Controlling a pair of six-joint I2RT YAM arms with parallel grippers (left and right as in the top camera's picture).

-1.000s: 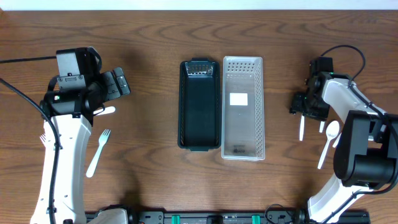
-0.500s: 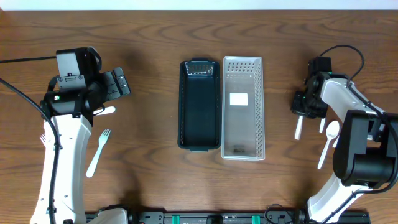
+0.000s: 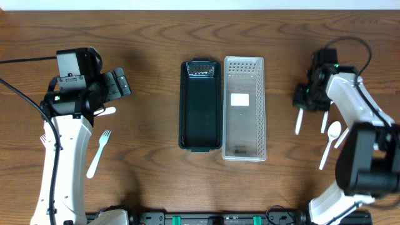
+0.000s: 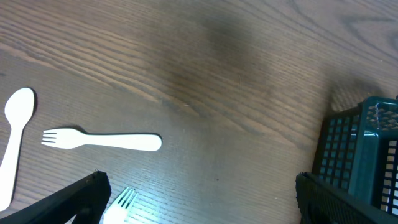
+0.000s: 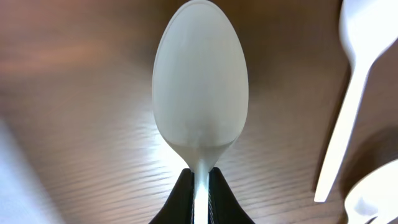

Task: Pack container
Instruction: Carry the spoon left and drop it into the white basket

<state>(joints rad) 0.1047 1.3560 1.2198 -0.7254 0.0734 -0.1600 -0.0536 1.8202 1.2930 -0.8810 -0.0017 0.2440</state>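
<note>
In the right wrist view, a white plastic spoon [image 5: 200, 93] is pinched at its neck by my right gripper [image 5: 200, 186], bowl pointing away and just above the wood. From overhead the same spoon [image 3: 299, 122] hangs out of the right gripper [image 3: 309, 100], to the right of the two containers. A dark green basket [image 3: 200, 105] and a clear perforated basket [image 3: 244, 107] lie side by side mid-table; nothing shows inside them. My left gripper [image 3: 119, 84] hovers open at the far left, nothing between its fingers [image 4: 81, 196].
More white cutlery lies right of the held spoon: a spoon [image 3: 330, 144] and two other pieces [image 5: 348, 106]. On the left lie a fork [image 3: 99, 153], a second fork [image 4: 102, 140] and a spoon [image 4: 15, 143]. The green basket's corner [image 4: 364, 149] shows by the left gripper.
My right gripper has shut on the spoon and carried it slightly up-table. The left arm has not moved.
</note>
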